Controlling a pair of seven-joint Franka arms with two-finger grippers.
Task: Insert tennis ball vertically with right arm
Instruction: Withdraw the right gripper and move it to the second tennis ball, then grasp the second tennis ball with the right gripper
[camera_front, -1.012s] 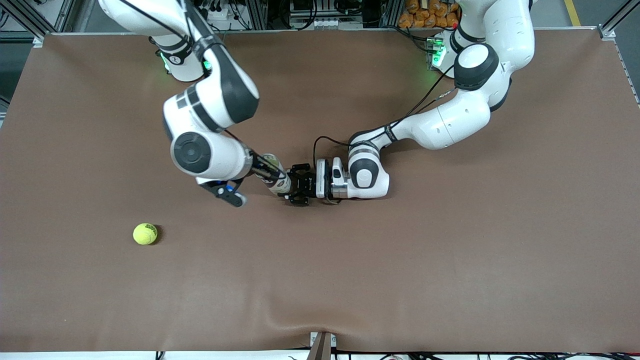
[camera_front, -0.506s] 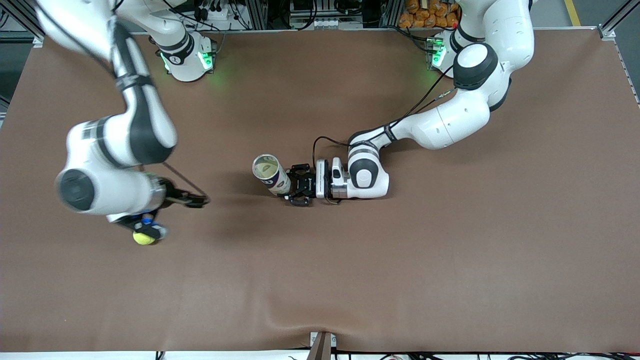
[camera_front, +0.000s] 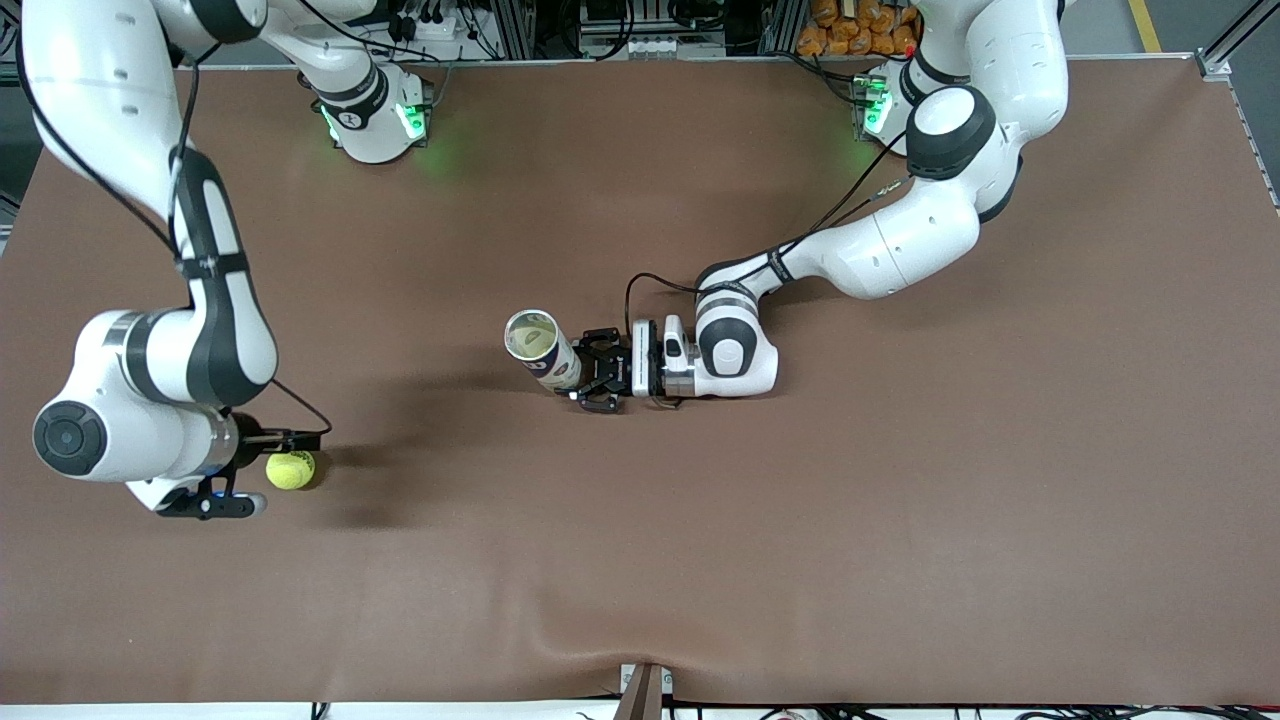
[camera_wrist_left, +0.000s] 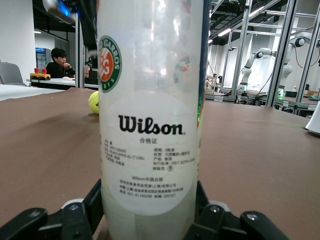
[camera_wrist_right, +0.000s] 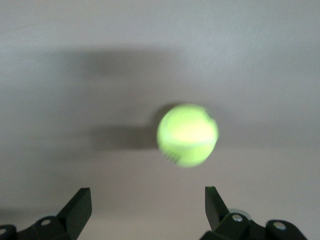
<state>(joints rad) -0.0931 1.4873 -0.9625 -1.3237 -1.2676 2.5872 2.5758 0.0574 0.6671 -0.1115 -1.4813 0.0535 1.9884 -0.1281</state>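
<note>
The yellow tennis ball (camera_front: 290, 470) lies on the brown table toward the right arm's end. My right gripper (camera_front: 305, 437) is open and empty, just over the ball. In the right wrist view the ball (camera_wrist_right: 187, 134) lies ahead of the spread fingertips (camera_wrist_right: 80, 205), apart from them, and the gripper (camera_wrist_right: 147, 205) holds nothing. My left gripper (camera_front: 598, 384) is shut on the clear Wilson ball can (camera_front: 545, 350), which stands upright mid-table with its mouth open upward. The can (camera_wrist_left: 150, 100) fills the left wrist view between the jaws of the left gripper (camera_wrist_left: 149, 205). The ball (camera_wrist_left: 93, 101) shows small beside it.
The brown table cover (camera_front: 800, 520) has a small ridge at its near edge (camera_front: 640, 650). The left arm's cable (camera_front: 640, 290) loops over the table by the can. Both arm bases (camera_front: 375, 120) stand along the table edge farthest from the camera.
My right arm has swung away from the can toward its own end of the table, and its open gripper now hangs over the ball. The left arm and the can have not moved.
</note>
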